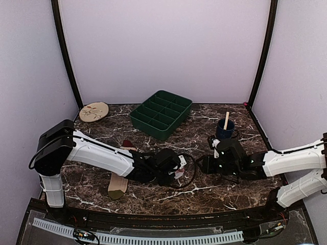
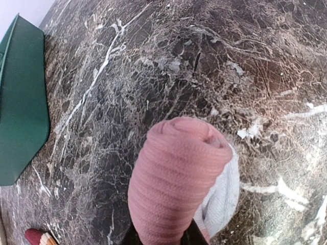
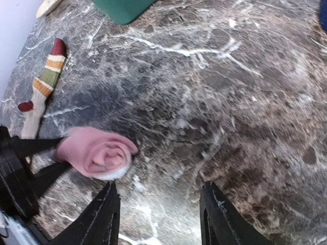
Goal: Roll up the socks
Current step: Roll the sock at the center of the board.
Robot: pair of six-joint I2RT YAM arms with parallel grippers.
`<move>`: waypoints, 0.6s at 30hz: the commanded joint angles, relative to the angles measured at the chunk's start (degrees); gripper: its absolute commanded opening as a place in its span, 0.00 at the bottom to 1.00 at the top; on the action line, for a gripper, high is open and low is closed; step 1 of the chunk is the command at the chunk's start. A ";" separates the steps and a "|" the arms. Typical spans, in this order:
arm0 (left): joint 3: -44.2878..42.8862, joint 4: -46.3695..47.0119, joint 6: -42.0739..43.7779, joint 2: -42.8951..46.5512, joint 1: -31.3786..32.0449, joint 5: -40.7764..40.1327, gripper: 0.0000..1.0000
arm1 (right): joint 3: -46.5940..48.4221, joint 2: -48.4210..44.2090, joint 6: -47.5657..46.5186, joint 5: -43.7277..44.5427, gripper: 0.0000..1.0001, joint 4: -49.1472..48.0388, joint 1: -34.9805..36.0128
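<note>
Right wrist view | my left pincer (image 1: pixel 176 168) is gripping the rolled pink fabric sock (image 3: pixel 97 152) in front of the green divided tray (image 1: pixel 148 127) | right pincer (image 3: pixel 159 188) is gaping empty at its end | beige striped sock (image 3: pixel 43 87) is lying nearer my left arm (image 1: pixel 97 153).

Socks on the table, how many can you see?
2. The pink sock is rolled up in the left claw. The striped sock lies flat to its left, partly under the left arm. I see no others.
</note>
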State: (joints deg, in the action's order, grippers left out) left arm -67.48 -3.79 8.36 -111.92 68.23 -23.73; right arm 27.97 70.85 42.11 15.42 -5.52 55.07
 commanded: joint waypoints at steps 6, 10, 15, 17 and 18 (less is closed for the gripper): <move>9.09 4.49 13.56 -1.82 3.13 0.95 0.00 | 13.50 6.80 -4.47 -24.98 0.53 7.54 -12.13; 12.63 9.25 20.48 -0.54 4.21 2.56 0.00 | 18.72 11.30 -7.54 -34.80 0.54 11.60 -16.43; 15.58 14.10 26.59 -0.13 4.62 4.39 0.00 | 22.46 17.25 -12.32 -44.56 0.55 14.88 -18.13; 16.36 15.69 28.34 -0.29 4.56 4.44 0.00 | 23.34 19.10 -14.04 -46.70 0.56 15.87 -18.12; 16.60 16.25 29.09 -0.38 4.62 4.54 0.00 | 23.77 19.87 -14.71 -47.50 0.56 16.26 -18.12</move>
State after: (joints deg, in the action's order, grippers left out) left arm -54.87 17.21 31.51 -109.97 71.92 -25.52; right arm 49.43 88.07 32.36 -23.22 7.09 37.04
